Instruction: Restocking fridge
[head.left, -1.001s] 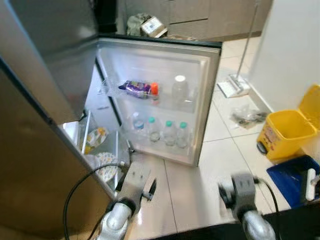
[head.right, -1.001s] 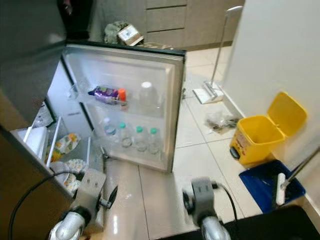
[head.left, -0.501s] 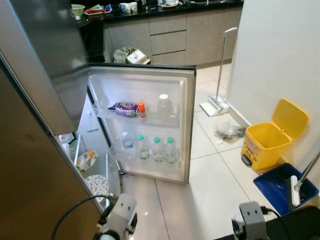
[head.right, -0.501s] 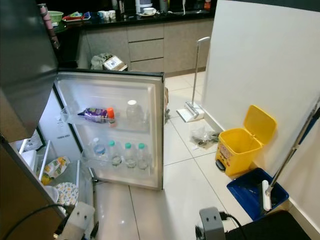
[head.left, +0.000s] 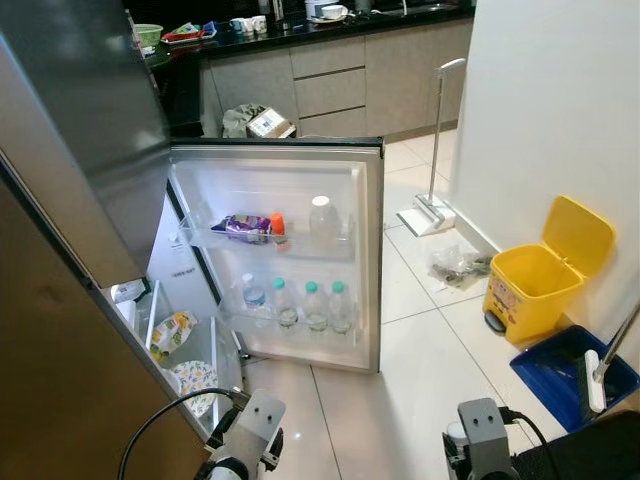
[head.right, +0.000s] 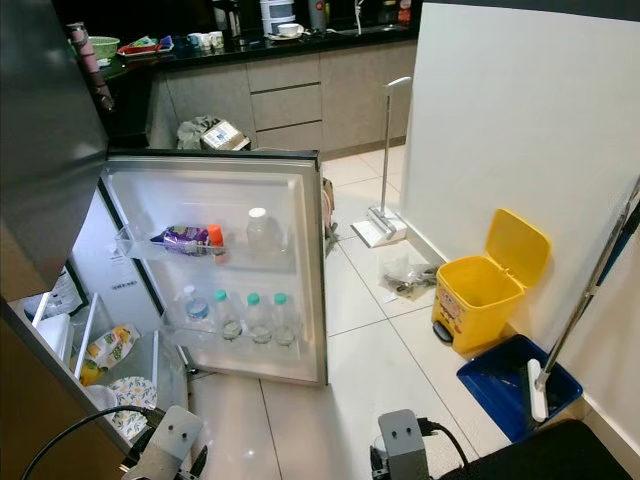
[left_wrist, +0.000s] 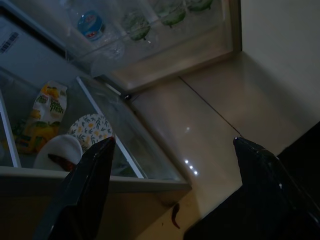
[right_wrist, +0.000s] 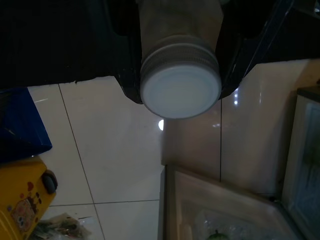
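Carrying a clear white-capped plastic bottle (right_wrist: 180, 85) clamped in the right gripper (right_wrist: 180, 60) for the open silver fridge door (head.left: 290, 260); left gripper (left_wrist: 175, 165) spread empty.

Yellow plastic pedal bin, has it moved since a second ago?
No. The yellow plastic pedal bin stays against the white wall; the camera shifted.

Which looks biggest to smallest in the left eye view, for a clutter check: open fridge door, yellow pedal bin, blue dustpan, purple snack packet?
1. Open white-lined fridge door
2. Yellow plastic pedal bin
3. Blue dustpan, partly cut off and nearer the camera, so its rank against the bin is unsure
4. Purple snack packet
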